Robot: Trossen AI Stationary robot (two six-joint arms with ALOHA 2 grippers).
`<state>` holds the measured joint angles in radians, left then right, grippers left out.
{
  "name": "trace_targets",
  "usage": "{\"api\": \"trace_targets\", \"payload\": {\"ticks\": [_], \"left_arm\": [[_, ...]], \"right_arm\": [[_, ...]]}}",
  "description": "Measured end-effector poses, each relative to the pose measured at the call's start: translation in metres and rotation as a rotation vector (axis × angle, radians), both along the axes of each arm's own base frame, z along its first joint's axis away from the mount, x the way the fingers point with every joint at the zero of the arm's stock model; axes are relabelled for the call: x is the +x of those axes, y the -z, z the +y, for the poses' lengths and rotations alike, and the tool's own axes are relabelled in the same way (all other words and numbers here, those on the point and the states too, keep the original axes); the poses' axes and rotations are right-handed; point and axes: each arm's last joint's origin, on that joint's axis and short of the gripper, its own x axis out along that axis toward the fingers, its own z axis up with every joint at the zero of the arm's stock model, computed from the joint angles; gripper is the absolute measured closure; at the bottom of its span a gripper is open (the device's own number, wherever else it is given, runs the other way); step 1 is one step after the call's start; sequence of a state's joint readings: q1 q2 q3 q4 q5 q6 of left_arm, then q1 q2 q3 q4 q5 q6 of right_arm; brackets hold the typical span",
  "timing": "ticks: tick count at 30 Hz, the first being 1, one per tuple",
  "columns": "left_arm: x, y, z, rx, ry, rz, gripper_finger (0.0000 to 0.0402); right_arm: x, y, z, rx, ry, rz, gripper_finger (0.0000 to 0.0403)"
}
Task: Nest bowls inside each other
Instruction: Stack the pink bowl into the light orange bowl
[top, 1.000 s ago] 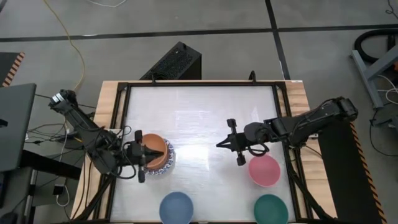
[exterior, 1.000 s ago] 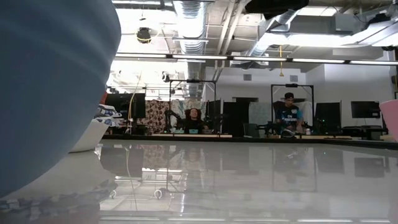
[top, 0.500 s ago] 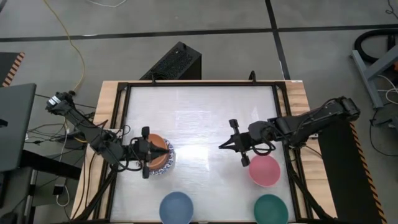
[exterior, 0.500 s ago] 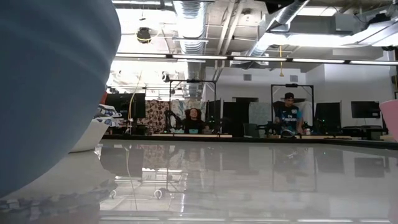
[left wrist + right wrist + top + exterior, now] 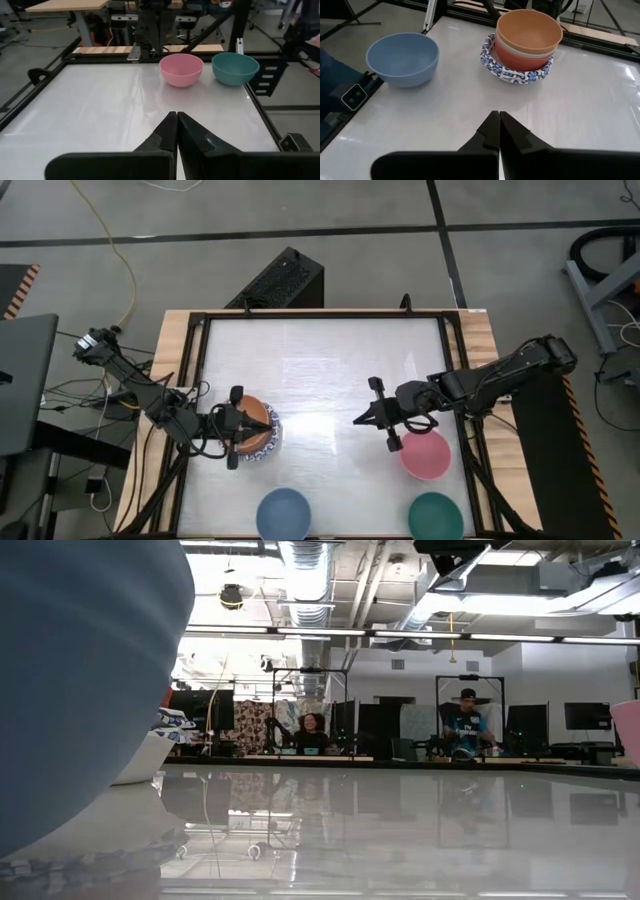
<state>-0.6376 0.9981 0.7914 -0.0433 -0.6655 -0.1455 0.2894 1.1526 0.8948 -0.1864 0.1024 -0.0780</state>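
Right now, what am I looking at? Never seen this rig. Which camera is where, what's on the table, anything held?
Two robot arms work at a white table. The overhead view shows both; one camera sits at table height; one rides on each wrist. The left gripper is shut and empty, above the nested stack, whose orange bowl is on top. The right gripper is shut and empty, over bare table beside the pink bowl. The blue bowl and green bowl sit loose near the front edge.
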Motion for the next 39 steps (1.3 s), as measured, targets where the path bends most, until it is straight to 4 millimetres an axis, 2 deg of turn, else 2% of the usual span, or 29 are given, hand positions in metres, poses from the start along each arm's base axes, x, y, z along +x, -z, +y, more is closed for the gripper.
{"api": "trace_targets", "payload": {"ticks": [6, 10, 18, 23, 28, 33, 39], "left_arm": [[0.0, 0.0, 0.0, 0.0, 0.014, 0.003, 0.0401], [0.0, 0.0, 0.0, 0.01, 0.009, 0.003, 0.0401], [0.0, 0.002, 0.002, 0.059, -0.037, 0.012, 0.0391], [0.001, 0.01, 0.001, 0.069, -0.057, 0.074, 0.0375], [0.003, 0.011, 0.0, 0.05, -0.079, 0.067, 0.0377], [-0.001, 0.0, 0.006, 0.023, -0.097, 0.005, 0.0376], [-0.004, -0.002, 0.019, 0.002, -0.091, 0.031, 0.0343]], "right_arm": [[-0.001, 0.0, 0.003, 0.015, -0.004, 0.001, 0.0385], [-0.001, 0.0, 0.003, 0.121, 0.048, 0.023, 0.0381], [-0.003, 0.004, 0.002, 0.148, 0.074, 0.073, 0.0339], [-0.005, 0.009, -0.001, 0.116, 0.084, 0.125, 0.0327], [-0.008, 0.017, -0.013, 0.142, 0.291, 0.21, 0.0326], [-0.009, 0.022, -0.031, 0.204, 0.466, 0.261, 0.0326], [-0.021, 0.035, -0.053, 0.263, 0.625, 0.444, 0.0323]]}}
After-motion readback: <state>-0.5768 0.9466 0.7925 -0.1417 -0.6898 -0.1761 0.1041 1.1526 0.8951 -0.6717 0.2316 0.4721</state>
